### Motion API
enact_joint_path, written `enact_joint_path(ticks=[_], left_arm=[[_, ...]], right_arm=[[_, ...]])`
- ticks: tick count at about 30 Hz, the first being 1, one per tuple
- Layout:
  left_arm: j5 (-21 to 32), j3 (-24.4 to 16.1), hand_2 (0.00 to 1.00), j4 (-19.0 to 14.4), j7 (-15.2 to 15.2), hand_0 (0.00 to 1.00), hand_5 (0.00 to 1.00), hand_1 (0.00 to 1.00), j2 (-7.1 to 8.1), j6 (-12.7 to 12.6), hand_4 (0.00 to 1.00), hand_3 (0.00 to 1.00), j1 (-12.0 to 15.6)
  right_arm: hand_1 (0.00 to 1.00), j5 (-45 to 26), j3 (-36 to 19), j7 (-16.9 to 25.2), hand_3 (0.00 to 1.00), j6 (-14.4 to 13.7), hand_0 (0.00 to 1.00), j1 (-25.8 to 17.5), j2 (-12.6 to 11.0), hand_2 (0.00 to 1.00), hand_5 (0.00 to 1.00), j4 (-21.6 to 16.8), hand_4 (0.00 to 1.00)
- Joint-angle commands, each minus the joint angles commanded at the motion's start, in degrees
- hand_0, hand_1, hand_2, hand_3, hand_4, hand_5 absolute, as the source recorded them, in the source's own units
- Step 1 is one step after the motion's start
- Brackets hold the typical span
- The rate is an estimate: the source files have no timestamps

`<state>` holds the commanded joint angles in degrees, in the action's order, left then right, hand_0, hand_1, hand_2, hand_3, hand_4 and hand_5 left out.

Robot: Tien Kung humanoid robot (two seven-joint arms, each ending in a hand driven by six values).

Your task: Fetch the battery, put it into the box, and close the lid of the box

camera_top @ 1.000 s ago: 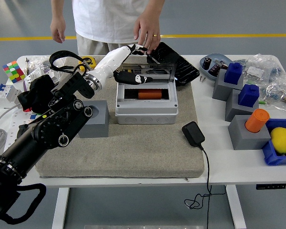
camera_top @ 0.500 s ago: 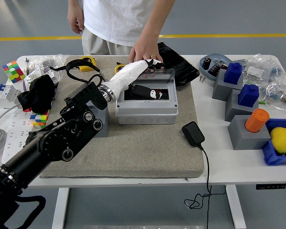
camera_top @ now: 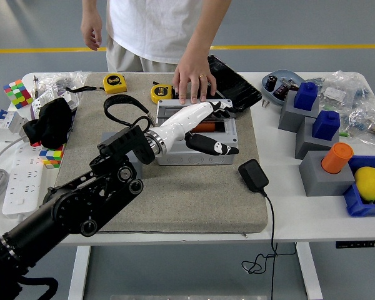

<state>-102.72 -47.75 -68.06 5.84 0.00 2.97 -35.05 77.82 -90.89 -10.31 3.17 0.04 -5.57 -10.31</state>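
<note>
Nearest the camera, the robot's black left arm is reaching in over the grey felt mat (camera_top: pixel 175 200) on the white desk (camera_top: pixel 312 222), and its white-and-black left hand (camera_top: pixel 203 128) is lying across the top of the light grey plastic box (camera_top: pixel 197 134), fingers (camera_top: pixel 215 147) spread and relaxed, gripping nothing, with the dark fingertips at the box's right side. Directly under the hand, the orange cylindrical battery (camera_top: pixel 204 127) is showing as an orange strip inside the box, so fetching and placing look finished. The clear lid (camera_top: pixel 175 111) appears to be lying low over the box beneath the hand rather than standing up, though whether it is fully latched cannot be made out, since the hand is covering most of it. By this reading the task is in its last step, with only the pressing shut and the clearing of the hand left. Just beyond the hand, at the box's far edge, a person's hand (camera_top: pixel 194 78) is resting fingers-down, seemingly steadying the box. Beyond and to the hand's left, a yellow tape measure (camera_top: pixel 160 93) is lying on the mat. The right arm is out of sight.
</note>
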Motion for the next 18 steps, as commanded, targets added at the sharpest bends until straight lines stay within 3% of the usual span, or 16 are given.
enact_joint_path(ticks=[9, 13, 18], left_arm=[[1.0, -1.3, 0.766, -2.3, -0.6, 0.632, 0.451, 0.752, 0.0, 0.1, 0.998, 0.81, 1.7], [3.3, -5.2, 0.766, -5.5, -4.5, 0.632, 0.451, 0.752, 0.0, -2.4, 0.998, 0.81, 4.6], [11.7, -10.8, 0.759, -8.0, -11.9, 0.638, 0.448, 0.752, 0.0, -5.8, 0.998, 0.808, 9.8]], right_arm=[[0.71, -0.1, 0.0, 0.1, 0.711, 0.0, 0.742, 0.1, 0.0, 0.718, 0.542, 0.0, 0.998], [0.71, -0.1, -0.1, 0.1, 0.711, 0.0, 0.742, 0.1, 0.0, 0.718, 0.542, 0.0, 0.998], [0.71, 0.3, -0.5, 0.0, 0.71, 0.0, 0.741, 0.1, 0.0, 0.718, 0.543, 0.0, 0.998]])
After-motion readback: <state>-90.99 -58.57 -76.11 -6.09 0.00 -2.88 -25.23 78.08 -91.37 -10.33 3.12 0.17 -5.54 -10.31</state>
